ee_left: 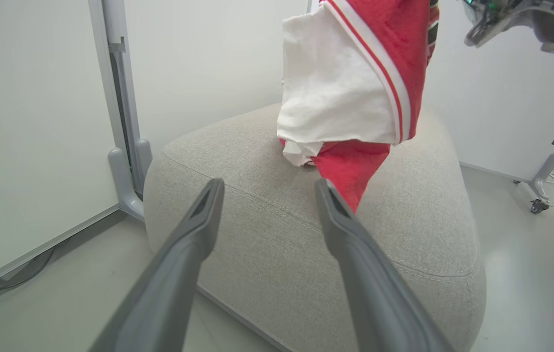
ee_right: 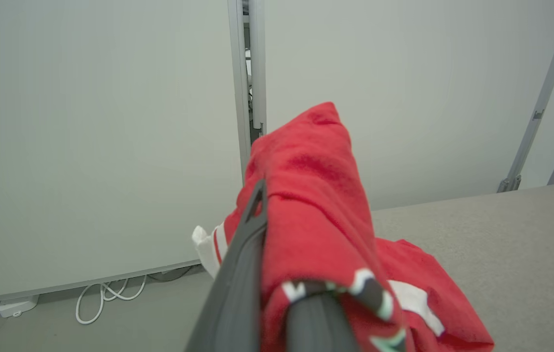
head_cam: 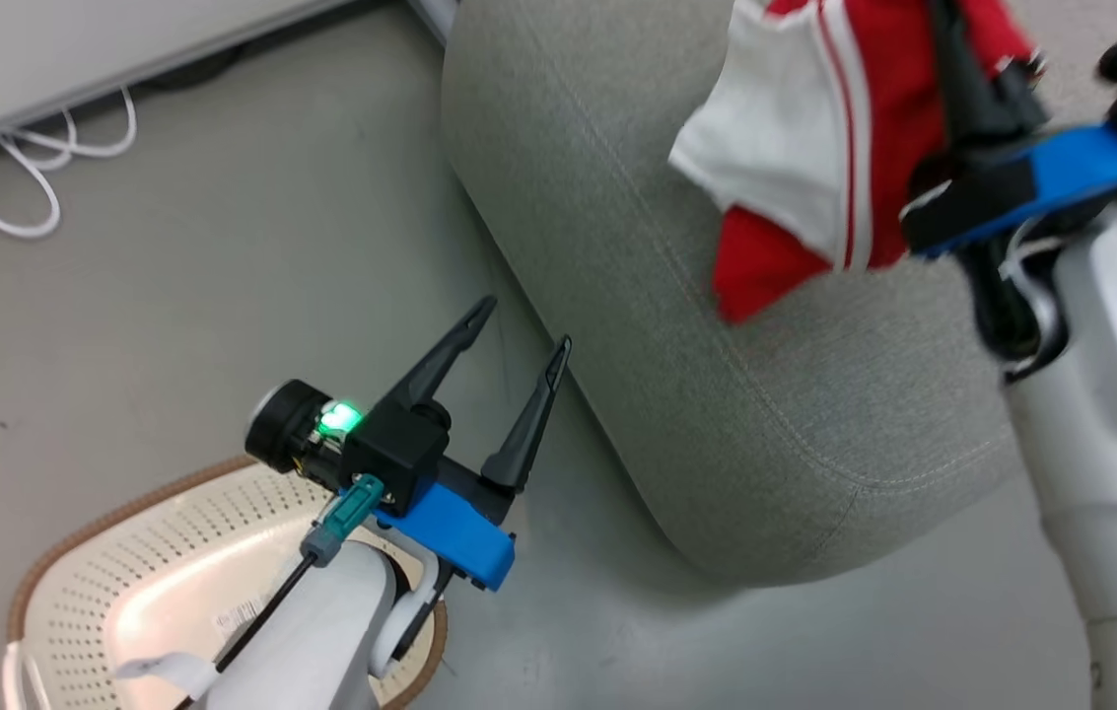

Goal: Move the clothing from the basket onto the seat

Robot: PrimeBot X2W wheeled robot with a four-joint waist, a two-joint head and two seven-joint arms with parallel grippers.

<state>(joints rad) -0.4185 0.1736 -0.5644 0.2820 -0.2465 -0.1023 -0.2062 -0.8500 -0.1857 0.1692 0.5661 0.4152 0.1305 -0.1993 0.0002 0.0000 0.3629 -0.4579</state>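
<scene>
Clothing (head_cam: 814,148), red and white, hangs pinched in the right hand (head_cam: 977,69), draping onto the seat (head_cam: 716,414) below it. Left hand (head_cam: 526,323) is spread and empty, with the basket (head_cam: 124,552) beneath its wrist.

Red-and-white clothing (head_cam: 814,148) hangs over grey seat (head_cam: 716,414); cream basket (head_cam: 124,582) nearby.

Clothing (head_cam: 814,148) over seat (head_cam: 617,296); basket (head_cam: 75,592) left.

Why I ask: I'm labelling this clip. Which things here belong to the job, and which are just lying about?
Job:
clothing, hanging over the seat
seat
basket, on the floor

Lying about:
cable, by the wall
wheeled stand
</scene>
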